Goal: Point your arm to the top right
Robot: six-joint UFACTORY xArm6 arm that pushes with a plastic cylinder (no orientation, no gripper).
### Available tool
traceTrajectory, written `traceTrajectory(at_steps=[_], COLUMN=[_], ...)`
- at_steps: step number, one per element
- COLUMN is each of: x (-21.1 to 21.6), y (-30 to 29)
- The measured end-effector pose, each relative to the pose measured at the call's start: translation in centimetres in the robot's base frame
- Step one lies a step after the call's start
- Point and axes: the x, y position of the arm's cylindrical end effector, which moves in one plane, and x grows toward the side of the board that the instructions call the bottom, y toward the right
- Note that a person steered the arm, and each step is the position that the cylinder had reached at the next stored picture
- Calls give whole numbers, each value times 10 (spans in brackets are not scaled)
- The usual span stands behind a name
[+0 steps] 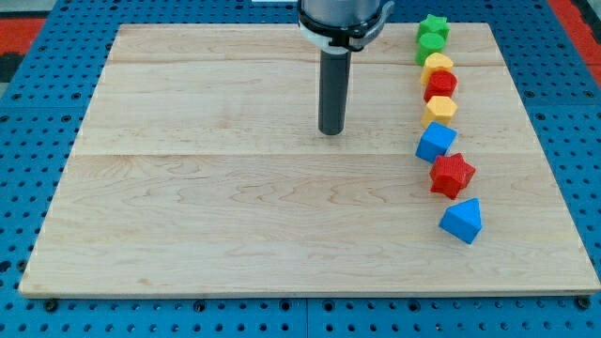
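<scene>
My tip [331, 131] rests on the wooden board [188, 216] a little above its middle, at the end of the dark rod. A column of blocks runs down the view's right, well to the right of the tip. From the top: a green star [433, 26], a green block [430, 46], a yellow block [438, 65], a red block [440, 84], a yellow hexagon-like block [439, 109], a blue cube [436, 142], a red star [452, 174] and a blue wedge-like block [462, 221]. The blue cube is the block nearest the tip.
The board lies on a blue perforated table [28, 141]. The arm's grey and white body [344, 19] hangs over the board's top edge.
</scene>
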Motion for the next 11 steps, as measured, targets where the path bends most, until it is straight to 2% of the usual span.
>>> traceTrajectory(at_steps=[1,2,3,4,5,6,7,8,10,11], x=[84,134,162,208,209,209,194,106,-81,-148], y=[0,-12,-14,-14,5,116,201,229,236,236])
